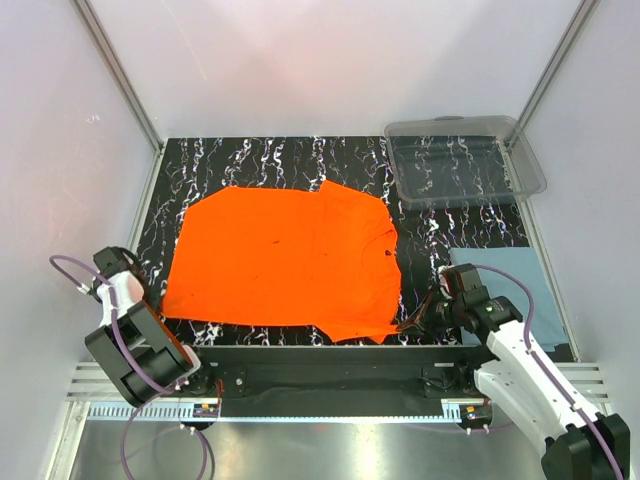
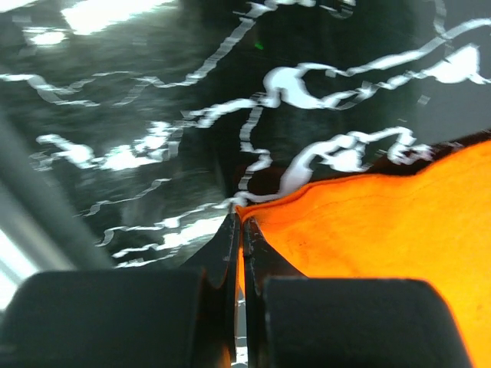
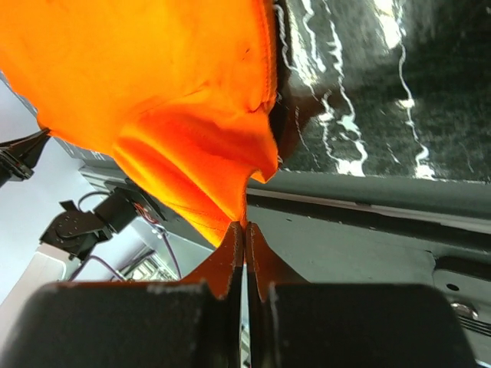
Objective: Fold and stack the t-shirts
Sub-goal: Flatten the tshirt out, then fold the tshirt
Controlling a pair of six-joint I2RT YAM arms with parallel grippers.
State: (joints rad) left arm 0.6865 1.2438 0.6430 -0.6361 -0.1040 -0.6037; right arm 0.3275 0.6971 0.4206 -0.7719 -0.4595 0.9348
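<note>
- The orange t-shirt (image 1: 285, 260) lay spread mostly flat on the black marbled table (image 1: 250, 160), filling the middle of the surface, with its neckline towards the right.
- The left gripper (image 2: 239, 218) sat at the shirt's near-left corner, low over the table.
- Its jaws were pressed together on the shirt's edge, and a thin strip of orange cloth showed between the 2 fingers (image 2: 219, 257).
- The right gripper (image 3: 244, 226) sat at the shirt's near-right corner, beside the table's front rail.
- Its jaws were likewise clamped tight, pinching a point of the orange fabric.
- In the right wrist view, the cloth above that pinch rose in a bunched fold, off the table.
- The blue-grey t-shirt (image 1: 545, 290) lay flat at the right side of the table, partly hidden behind the right arm and apart from the orange one.
- A clear plastic bin (image 1: 465, 160) stood in the far right corner of the table, beyond both shirts.
</note>
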